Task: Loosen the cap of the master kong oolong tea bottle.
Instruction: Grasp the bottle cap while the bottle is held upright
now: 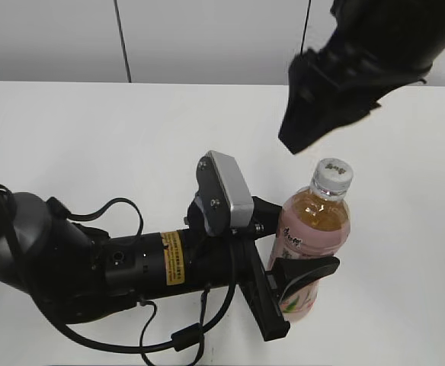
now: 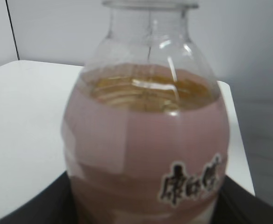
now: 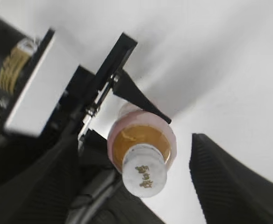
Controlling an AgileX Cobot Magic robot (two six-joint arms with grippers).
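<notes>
The master kong oolong tea bottle (image 1: 318,229) stands upright on the white table (image 1: 93,137), amber tea above a pink label with black characters (image 2: 190,182). My left gripper (image 1: 295,245) is shut on its labelled body, one black finger (image 1: 308,272) on each side. The white cap (image 1: 333,174) with a gold logo sits on the neck. My right gripper (image 1: 299,137) hangs just above and to the left of the cap. From above, its dark fingers (image 3: 230,182) stand wide on both sides of the cap (image 3: 145,171), touching nothing. The left wrist view cuts the cap off.
My left arm (image 1: 131,263) with its silver wrist camera (image 1: 224,191) lies across the near left of the table. A grey wall with a thin black cable (image 1: 122,38) runs behind the table's far edge.
</notes>
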